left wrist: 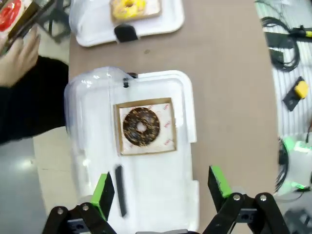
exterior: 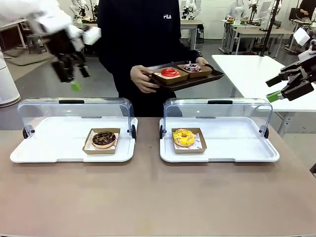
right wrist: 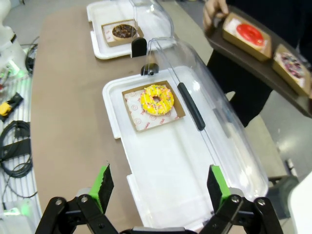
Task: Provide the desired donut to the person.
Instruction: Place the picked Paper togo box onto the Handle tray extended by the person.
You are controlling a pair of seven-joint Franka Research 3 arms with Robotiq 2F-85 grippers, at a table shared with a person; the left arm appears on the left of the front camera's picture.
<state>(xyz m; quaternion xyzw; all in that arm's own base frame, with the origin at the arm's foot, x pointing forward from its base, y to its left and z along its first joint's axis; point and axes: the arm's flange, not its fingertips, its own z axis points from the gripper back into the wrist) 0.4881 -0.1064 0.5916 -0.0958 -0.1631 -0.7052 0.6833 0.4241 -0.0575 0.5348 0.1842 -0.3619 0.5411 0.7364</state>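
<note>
Both donuts (exterior: 183, 137) lower than raised end effectors (exterior: 285, 88)

donuts: four — chocolate (exterior: 103, 139), yellow (exterior: 183, 137), red (exterior: 170, 72), purple-ish (exterior: 192, 67)
lidded trays: two (exterior: 29, 154) (exterior: 247, 157)
dark tray: one (exterior: 197, 81)
grippers: two (exterior: 74, 75) (exterior: 285, 85)

Clear glossy plastic lids (exterior: 74, 108), matt brown tabletop (exterior: 148, 197), cardboard donut trays (exterior: 101, 140)

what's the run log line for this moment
left gripper open over chocolate donut | right gripper open to the right of yellow donut | person holds tray
</note>
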